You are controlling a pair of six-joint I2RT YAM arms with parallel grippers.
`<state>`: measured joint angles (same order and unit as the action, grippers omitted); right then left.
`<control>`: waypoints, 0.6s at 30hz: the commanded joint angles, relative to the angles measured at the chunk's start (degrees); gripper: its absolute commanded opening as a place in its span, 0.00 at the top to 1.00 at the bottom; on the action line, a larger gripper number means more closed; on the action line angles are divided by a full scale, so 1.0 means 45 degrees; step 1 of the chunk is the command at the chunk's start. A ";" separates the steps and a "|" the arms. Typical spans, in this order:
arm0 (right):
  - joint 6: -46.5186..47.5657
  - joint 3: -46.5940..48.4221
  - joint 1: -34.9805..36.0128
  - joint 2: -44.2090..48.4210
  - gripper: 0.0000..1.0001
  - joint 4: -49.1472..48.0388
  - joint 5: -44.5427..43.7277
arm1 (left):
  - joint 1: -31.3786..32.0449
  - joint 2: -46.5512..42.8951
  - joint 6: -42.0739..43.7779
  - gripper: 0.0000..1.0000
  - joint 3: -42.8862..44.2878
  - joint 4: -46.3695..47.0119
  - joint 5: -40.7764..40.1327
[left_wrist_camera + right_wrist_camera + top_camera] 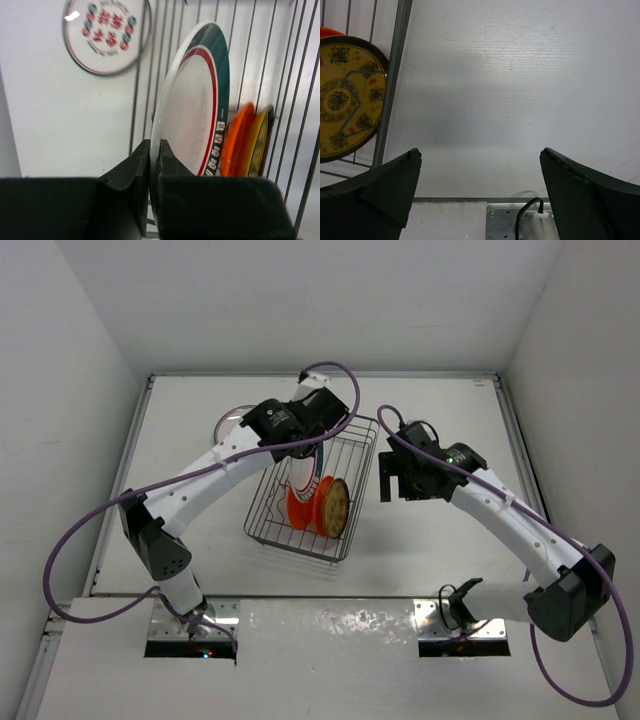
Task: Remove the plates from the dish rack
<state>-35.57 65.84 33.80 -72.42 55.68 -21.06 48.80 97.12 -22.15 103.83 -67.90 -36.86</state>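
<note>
The wire dish rack (pixel 352 532) stands mid-table. In it stand upright a white plate with a teal and red rim (pixel 303 480), two orange plates (pixel 303 510) and a tan-yellow plate (pixel 336 506). My left gripper (pixel 305 455) reaches into the rack from above. In the left wrist view it (pixel 154 150) is shut on the rim of the white plate (pixel 192 105), with the orange plates (pixel 237 132) and the yellow plate (pixel 257 145) behind. My right gripper (pixel 387 481) is open and empty to the right of the rack; it (pixel 480 162) faces bare table.
A white plate with a red pattern (pixel 105 35) lies flat on the table beyond the rack's far left corner, partly hidden by my left arm in the top view (pixel 230 422). The rack's right wall (pixel 392 85) and the yellow plate (pixel 345 102) show left of my right fingers.
</note>
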 commanded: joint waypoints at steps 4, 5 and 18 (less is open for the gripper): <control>0.0112 0.0719 -0.0148 -0.0293 0.01 0.0048 -0.0340 | 0.0094 -0.0703 -0.0409 1.00 0.1943 -0.0575 -0.3129; 0.0112 0.0778 -0.0148 -0.0312 0.01 0.0029 -0.0320 | 0.0094 -0.0820 -0.0429 1.00 0.2043 -0.0556 -0.3639; 0.0307 0.0661 -0.0187 -0.0352 0.01 -0.1220 0.1104 | -0.8159 -0.0782 0.0239 1.00 -0.0510 0.6782 0.3597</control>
<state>-35.31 67.96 33.12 -74.54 54.48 -19.03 22.44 94.76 -20.01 106.26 -52.03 -41.19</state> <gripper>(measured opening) 0.986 0.034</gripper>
